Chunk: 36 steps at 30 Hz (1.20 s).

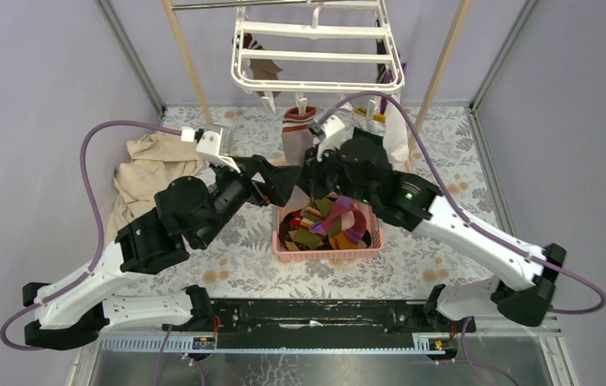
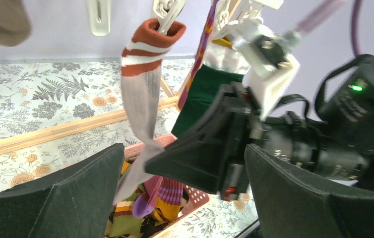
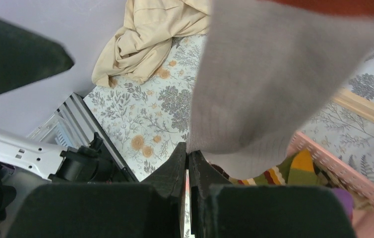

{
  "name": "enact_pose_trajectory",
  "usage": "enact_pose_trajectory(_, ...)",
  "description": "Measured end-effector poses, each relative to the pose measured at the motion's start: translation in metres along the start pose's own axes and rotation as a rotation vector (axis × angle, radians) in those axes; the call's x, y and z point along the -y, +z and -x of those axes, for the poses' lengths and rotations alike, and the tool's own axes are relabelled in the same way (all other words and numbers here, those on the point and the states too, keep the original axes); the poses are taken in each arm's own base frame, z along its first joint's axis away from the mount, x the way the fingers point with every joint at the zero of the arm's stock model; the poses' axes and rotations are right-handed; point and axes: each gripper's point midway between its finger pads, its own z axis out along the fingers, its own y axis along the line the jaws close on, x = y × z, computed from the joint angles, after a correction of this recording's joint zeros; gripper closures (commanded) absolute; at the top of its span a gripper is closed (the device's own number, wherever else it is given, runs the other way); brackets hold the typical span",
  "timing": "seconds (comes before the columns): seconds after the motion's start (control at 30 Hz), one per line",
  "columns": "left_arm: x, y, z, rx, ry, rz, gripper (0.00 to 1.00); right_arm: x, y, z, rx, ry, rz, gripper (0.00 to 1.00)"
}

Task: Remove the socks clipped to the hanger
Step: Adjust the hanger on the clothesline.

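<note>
Pinching the grey sock [image 2: 143, 99] low down in the shut right claw [image 3: 187, 166], likely to tug it off its clip under the hanger [image 1: 316, 48] at 12 o'clock. Holding the left claw [image 2: 184, 148] wide, empty, at 9 o'clock. Set at 6 o'clock for the drop: pink basket [image 1: 328, 251].

Black-and-white arms [image 1: 163, 217], purple cables [image 1: 84, 161], green light [image 2: 356, 88]

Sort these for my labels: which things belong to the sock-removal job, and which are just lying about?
Job: white hanger, clipped striped sock, hanging green sock, loose socks in pink basket.
Lying about: beige cloth, wooden pole frame.
</note>
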Motion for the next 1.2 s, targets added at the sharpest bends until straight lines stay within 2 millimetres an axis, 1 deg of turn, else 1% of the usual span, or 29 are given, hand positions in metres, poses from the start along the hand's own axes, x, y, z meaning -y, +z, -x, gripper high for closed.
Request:
enact_pose_trajectory(0.1,0.0,0.004,-0.005,-0.01,0.009,0.008,0.01,0.003,-0.023,-0.002,0.025,0.009,-0.002,0.97)
enact_pose_trajectory(0.27,0.003,0.015,-0.013,-0.032,0.03,0.022,0.01,0.006,-0.056,0.001,0.084,0.029,0.005,0.97)
enact_pose_trajectory(0.4,0.007,0.024,-0.015,-0.038,0.04,0.03,0.01,0.009,-0.07,0.0,0.108,0.039,0.001,0.97)
enact_pose_trajectory(0.5,0.01,0.029,-0.013,-0.036,0.046,0.036,0.01,0.012,-0.074,-0.003,0.113,0.044,-0.01,0.97)
enact_pose_trajectory(0.63,0.01,0.031,-0.008,-0.022,0.054,0.05,0.01,0.014,-0.075,-0.009,0.105,0.048,-0.014,0.97)
enact_pose_trajectory(0.83,0.001,0.021,0.012,0.036,0.05,0.08,0.01,0.017,-0.081,-0.016,0.099,0.056,-0.016,0.97)
enact_pose_trajectory(1.0,-0.002,0.015,0.036,0.1,0.043,0.107,0.01,0.016,-0.084,-0.015,0.106,0.063,-0.013,0.98)
enact_pose_trajectory(1.1,0.0,0.015,0.048,0.129,0.042,0.113,0.01,0.016,-0.083,-0.016,0.104,0.067,-0.013,0.97)
enact_pose_trajectory(1.2,0.005,0.02,0.051,0.138,0.048,0.11,0.01,0.016,-0.083,-0.017,0.101,0.07,-0.013,0.98)
